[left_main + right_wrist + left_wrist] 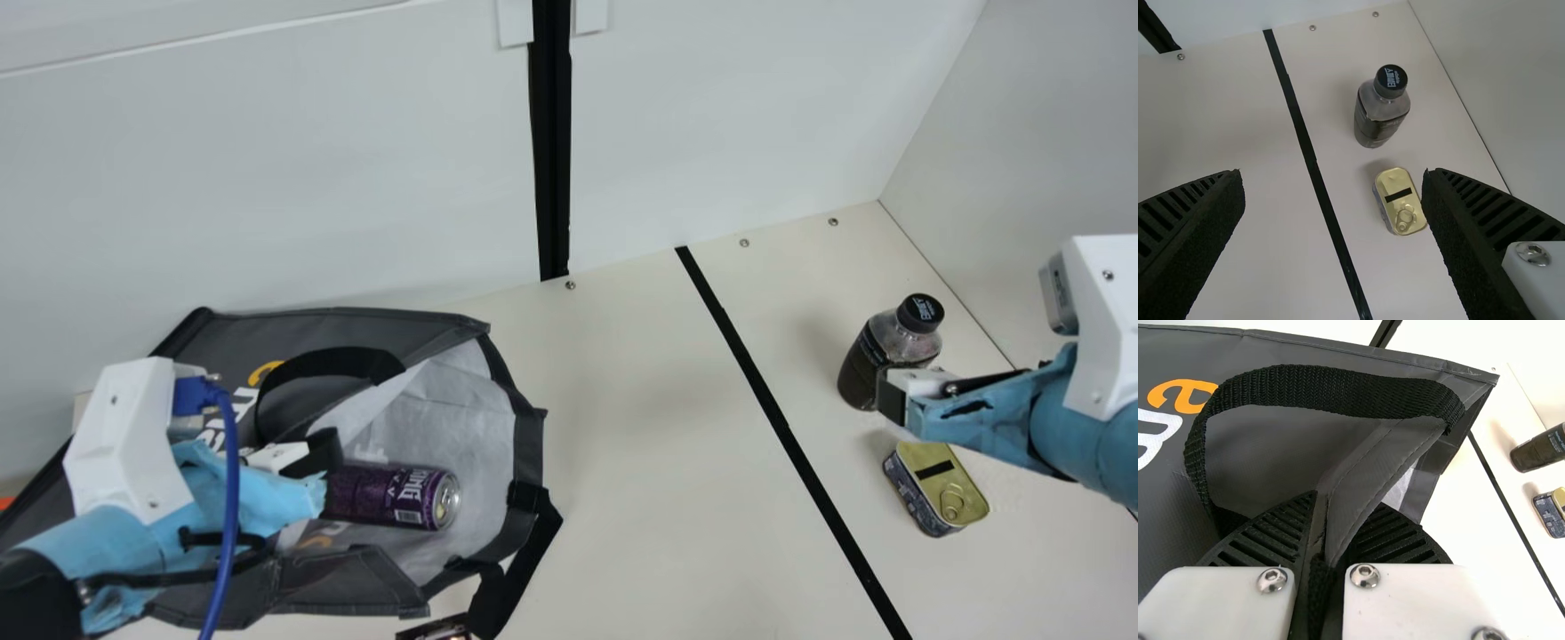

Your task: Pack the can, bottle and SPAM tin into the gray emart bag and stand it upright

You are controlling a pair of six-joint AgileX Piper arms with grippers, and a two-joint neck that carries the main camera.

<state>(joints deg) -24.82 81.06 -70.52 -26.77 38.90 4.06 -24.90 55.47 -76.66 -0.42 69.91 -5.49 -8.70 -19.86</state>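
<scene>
The bag (382,327) is pinched at its mouth edge by the left gripper (1338,513); the can (391,498) lies inside, beside that gripper. Packing seems part done: the bottle (1378,117) or tin (1399,200), near the spread right gripper (1333,175), should be grasped next.

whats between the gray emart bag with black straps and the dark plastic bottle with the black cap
A straight black strip runs across the cream tabletop between the gray emart bag and the dark bottle, as the main view shows.
</scene>
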